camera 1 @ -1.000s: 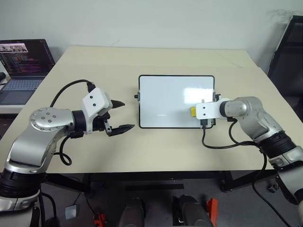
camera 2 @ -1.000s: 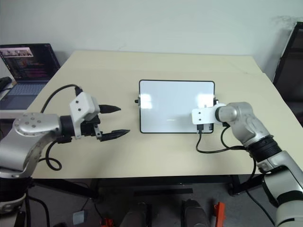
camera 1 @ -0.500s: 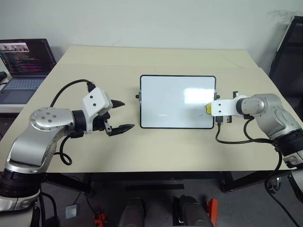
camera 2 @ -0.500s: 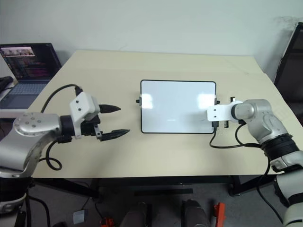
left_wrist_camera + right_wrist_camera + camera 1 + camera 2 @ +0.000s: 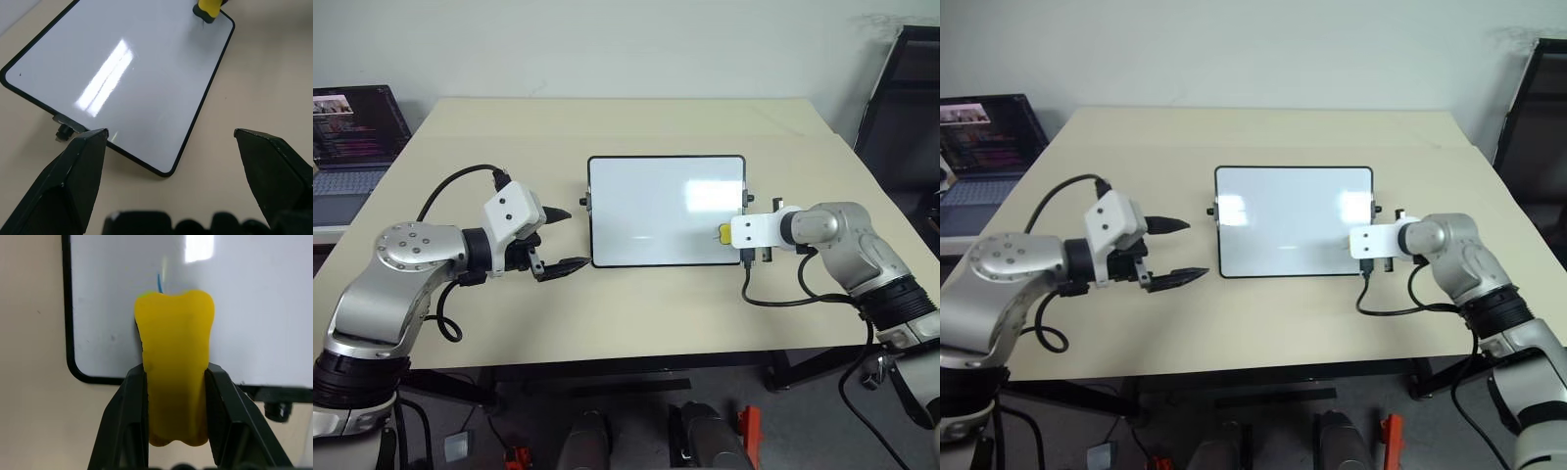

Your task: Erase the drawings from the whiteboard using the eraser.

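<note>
Since half a second ago the right gripper (image 5: 732, 235) has slid back inward from the whiteboard's right edge onto its near right corner. Its fingers (image 5: 131, 406) are clamped on the yellow eraser (image 5: 174, 382), which presses on the whiteboard (image 5: 661, 211) beside a short blue stroke (image 5: 159, 282). The left gripper (image 5: 563, 240) hovers spread and empty over the tan table (image 5: 636, 313), just left of the board. No writing is legible on the board; a laptop (image 5: 352, 132) sits far left.
</note>
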`<state>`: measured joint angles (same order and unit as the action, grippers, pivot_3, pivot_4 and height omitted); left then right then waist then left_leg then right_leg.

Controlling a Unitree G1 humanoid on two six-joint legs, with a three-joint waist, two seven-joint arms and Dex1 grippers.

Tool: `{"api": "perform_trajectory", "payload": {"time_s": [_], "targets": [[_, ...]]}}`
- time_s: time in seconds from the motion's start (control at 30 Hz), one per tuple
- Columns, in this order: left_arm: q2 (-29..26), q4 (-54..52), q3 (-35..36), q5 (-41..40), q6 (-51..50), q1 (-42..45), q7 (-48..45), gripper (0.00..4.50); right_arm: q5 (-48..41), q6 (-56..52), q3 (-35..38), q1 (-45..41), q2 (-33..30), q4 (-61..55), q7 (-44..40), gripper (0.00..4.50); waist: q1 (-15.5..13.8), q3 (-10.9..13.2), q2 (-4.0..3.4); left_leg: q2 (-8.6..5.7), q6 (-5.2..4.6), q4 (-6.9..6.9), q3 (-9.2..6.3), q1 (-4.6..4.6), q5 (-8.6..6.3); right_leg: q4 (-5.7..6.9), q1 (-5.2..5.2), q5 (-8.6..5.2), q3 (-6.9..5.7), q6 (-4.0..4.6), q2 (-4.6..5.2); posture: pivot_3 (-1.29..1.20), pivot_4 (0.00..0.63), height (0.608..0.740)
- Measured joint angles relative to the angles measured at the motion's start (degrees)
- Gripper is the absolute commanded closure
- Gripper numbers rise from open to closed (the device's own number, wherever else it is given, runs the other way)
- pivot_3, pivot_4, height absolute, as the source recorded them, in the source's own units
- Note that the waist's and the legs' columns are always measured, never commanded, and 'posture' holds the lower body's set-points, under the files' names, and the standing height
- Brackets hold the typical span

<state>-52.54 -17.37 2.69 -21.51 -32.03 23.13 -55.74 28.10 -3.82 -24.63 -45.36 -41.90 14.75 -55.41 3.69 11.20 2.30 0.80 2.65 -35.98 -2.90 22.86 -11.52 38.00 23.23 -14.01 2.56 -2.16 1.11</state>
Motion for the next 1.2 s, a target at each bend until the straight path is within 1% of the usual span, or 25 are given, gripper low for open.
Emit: {"api": "perform_trajectory", "payload": {"time_s": [0.37, 0.5, 0.57, 0.63, 0.7, 0.77, 0.87, 0.93, 1.0, 1.07, 1.2], "targets": [[0.0, -0.1, 0.0, 0.0, 0.0, -0.1, 0.1, 0.00, 1.2, -3.0, -1.4, -0.1, 6.4, -2.7, -1.1, 3.38, 0.0, 0.0, 0.00, -0.01, 0.00, 0.01, -0.02, 0.01, 0.00, 0.00, 0.01, 0.00, -0.01, 0.01, 0.00, 0.00, 0.150, 0.740], [0.0, 0.0, 0.0, 0.0, 0.0, 0.0, 0.1, 0.00, -0.8, -3.9, -0.6, 0.0, 6.2, -3.1, -2.9, 3.38, -0.4, 0.0, -0.02, -0.02, 0.00, 0.02, -0.02, 0.07, 0.00, -0.04, 0.03, -0.01, -0.02, 0.00, 0.01, 0.00, 0.150, 0.740], [0.0, 0.0, 0.0, 0.0, 0.0, 0.0, 0.1, 0.00, -3.8, -4.5, 1.3, 0.9, 6.0, -3.1, -4.4, 3.38, -0.5, 0.0, -0.02, -0.03, 0.00, 0.05, -0.03, 0.09, -0.01, -0.05, 0.04, 0.00, -0.03, -0.03, 0.02, 0.00, 0.150, 0.740], [0.0, 0.0, 0.1, -0.2, 0.0, 0.0, 0.1, 0.00, -11.3, -7.6, 5.7, 2.7, 6.0, -4.9, -7.7, 3.38, -0.7, 0.1, -0.05, -0.02, 0.00, 0.11, -0.05, 0.13, -0.01, -0.05, 0.06, 0.06, -0.06, -0.17, 0.02, 0.00, 0.150, 0.740], [0.1, -0.1, 0.1, -0.9, -0.4, 0.1, 0.0, 0.00, -21.5, -13.3, 13.6, 3.4, 5.8, -9.1, -11.1, 3.39, -0.9, 0.3, -0.26, -0.04, 0.00, 0.12, -0.09, 0.20, -0.01, -0.06, 0.12, 0.11, -0.07, -0.27, 0.03, 0.00, 0.150, 0.740], [0.2, -0.1, 0.1, -1.6, -1.1, 0.7, -0.1, 0.00, -28.1, -16.6, 20.7, 2.4, 3.5, -11.3, -12.2, 3.39, -1.1, 0.3, -0.28, -0.04, -0.01, 0.14, -0.12, 0.19, -0.03, -0.07, 0.10, 0.09, -0.11, -0.28, 0.04, 0.00, 0.150, 0.740], [2.0, 0.0, -0.2, -2.7, -1.6, 3.1, 0.0, 0.00, -32.5, -19.4, 28.4, 1.0, 0.2, -7.8, -10.0, 3.39, -1.7, 0.3, -0.22, -0.04, -0.01, 0.13, -0.12, 0.15, -0.03, -0.16, 0.02, 0.09, -0.15, -0.27, 0.04, 0.00, 0.150, 0.740], [4.3, 0.0, -1.7, -2.8, -2.3, 5.7, 0.2, 0.00, -33.4, -19.8, 31.5, 1.1, -0.8, -1.2, -6.4, 3.39, -1.9, 0.3, -0.20, -0.06, -0.01, 0.10, -0.06, 0.14, -0.03, -0.20, -0.02, -0.01, -0.10, -0.08, 0.05, 0.00, 0.150, 0.740], [7.7, 0.1, -4.0, -2.8, -2.8, 7.5, 0.8, 0.00, -32.6, -19.9, 32.2, 2.0, -1.6, 4.7, -2.5, 3.39, -1.9, 0.3, -0.20, -0.11, -0.01, 0.09, -0.01, 0.15, -0.03, -0.21, -0.02, -0.01, -0.04, -0.08, 0.09, 0.00, 0.150, 0.740], [11.8, 0.1, -7.4, -2.9, -2.9, 8.6, 1.4, 0.00, -31.2, -20.7, 32.1, 3.4, -2.3, 9.5, 1.5, 3.39, -2.0, 0.3, -0.20, -0.13, -0.01, 0.11, 0.02, 0.19, -0.03, -0.24, 0.01, 0.15, 0.00, -0.36, 0.10, 0.00, 0.150, 0.740], [18.0, 0.8, -12.8, -2.3, -2.9, 10.6, 2.0, 0.00, -30.1, -23.1, 32.1, 4.6, -2.3, 14.3, 7.1, 3.39, -1.5, 0.3, -0.26, -0.10, -0.01, 0.14, 0.06, 0.19, -0.03, -0.18, 0.09, 0.14, 0.08, -0.34, 0.04, 0.00, 0.150, 0.740]]}}
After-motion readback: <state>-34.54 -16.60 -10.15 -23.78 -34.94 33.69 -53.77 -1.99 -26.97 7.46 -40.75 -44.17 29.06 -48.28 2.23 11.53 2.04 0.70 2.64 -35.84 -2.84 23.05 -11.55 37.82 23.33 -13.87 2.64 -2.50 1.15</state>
